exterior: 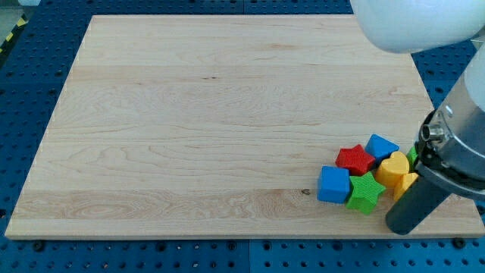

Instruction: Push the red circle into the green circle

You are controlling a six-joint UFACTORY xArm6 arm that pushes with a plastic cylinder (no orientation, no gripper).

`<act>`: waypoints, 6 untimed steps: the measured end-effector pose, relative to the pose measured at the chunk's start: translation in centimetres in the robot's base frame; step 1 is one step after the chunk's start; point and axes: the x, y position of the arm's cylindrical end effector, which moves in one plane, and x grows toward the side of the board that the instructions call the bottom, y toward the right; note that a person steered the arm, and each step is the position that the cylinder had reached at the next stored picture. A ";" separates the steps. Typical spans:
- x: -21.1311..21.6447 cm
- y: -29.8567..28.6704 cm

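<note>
A cluster of blocks sits at the view's bottom right of the wooden board (189,114). It holds a red star-like block (355,159), a blue block (381,145), a blue cube (333,184), a green star (365,192), a yellow heart (393,168) and another yellow block (408,182). A sliver of a green block (413,157) shows beside the arm; its shape is hidden. No red circle can be made out. My tip (400,227) stands just right of the green star and below the yellow blocks.
The arm's grey and white body (458,144) covers the board's right edge and hides whatever lies behind it. The board's bottom edge (227,239) runs close under my tip. A blue perforated table (30,91) surrounds the board.
</note>
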 end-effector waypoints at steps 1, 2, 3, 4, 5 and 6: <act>-0.5 3.9; -0.5 6.3; -3.2 7.8; -3.3 6.7; -2.2 8.2; -1.1 9.3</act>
